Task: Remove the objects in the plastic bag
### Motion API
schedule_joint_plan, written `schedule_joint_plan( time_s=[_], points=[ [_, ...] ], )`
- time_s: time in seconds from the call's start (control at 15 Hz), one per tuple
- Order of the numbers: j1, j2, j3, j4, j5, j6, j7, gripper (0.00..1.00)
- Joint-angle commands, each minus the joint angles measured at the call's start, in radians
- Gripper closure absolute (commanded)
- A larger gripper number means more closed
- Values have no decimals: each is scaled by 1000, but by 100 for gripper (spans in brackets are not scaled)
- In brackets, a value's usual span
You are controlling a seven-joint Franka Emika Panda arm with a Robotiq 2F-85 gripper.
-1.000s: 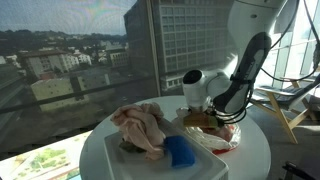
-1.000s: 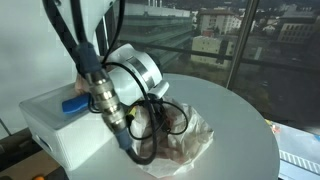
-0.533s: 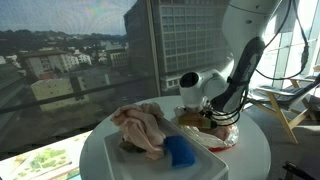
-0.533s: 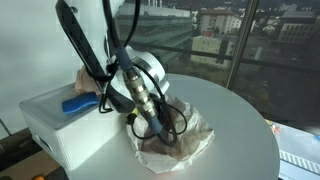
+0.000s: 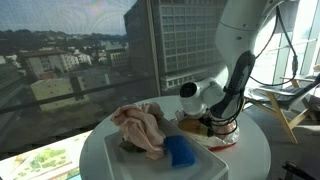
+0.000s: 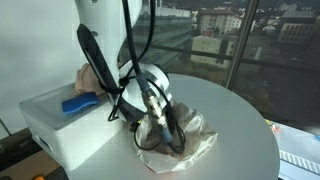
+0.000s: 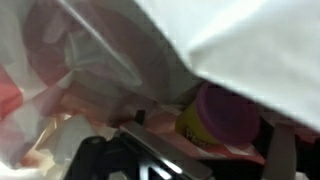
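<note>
Round white worktop by city-view window; hand low on clear plastic bag, spread wide. Pinkish cloth and blue item outside bag, on white box.

Thin glossy clear plastic bag; soft matt pinkish-beige cloth

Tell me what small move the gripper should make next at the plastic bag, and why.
Probably ease the open gripper a little deeper into the plastic bag toward the purple-lidded yellow item, then close. The wrist view shows that item lying inside the film just ahead, not yet gripped.
</note>
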Motion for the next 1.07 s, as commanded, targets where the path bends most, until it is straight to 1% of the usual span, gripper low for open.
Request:
schedule_joint_plan(
  time_s=[0.0,0.07,0.2,0.27,0.33,0.4,0.47,0.53,0.6,0.67,0.73,0.8,0.87,0.93,1.0],
  points=[
    [16,36,-28,43,-43,-8,80,25],
    [20,35,-29,42,-46,-17,83,26],
    [26,26,-17,36,-34,-37,50,42],
    [27,21,-6,31,-17,-50,18,51],
    [23,15,16,23,12,-55,-42,57],
    [25,9,36,18,44,-81,-102,66],
    [22,-2,65,6,75,-92,-187,72],
    [22,-7,95,4,125,-134,-273,79],
    [24,-16,124,1,163,-162,-342,81],
    [28,-27,155,1,192,-225,-399,81],
    [36,-30,171,6,220,-265,-460,81],
    [49,-31,185,12,248,-325,-511,81],
    [59,-30,195,19,263,-365,-562,31],
    [72,-24,202,28,286,-423,-606,31],
    [77,-23,209,31,292,-451,-659,25]
  ],
)
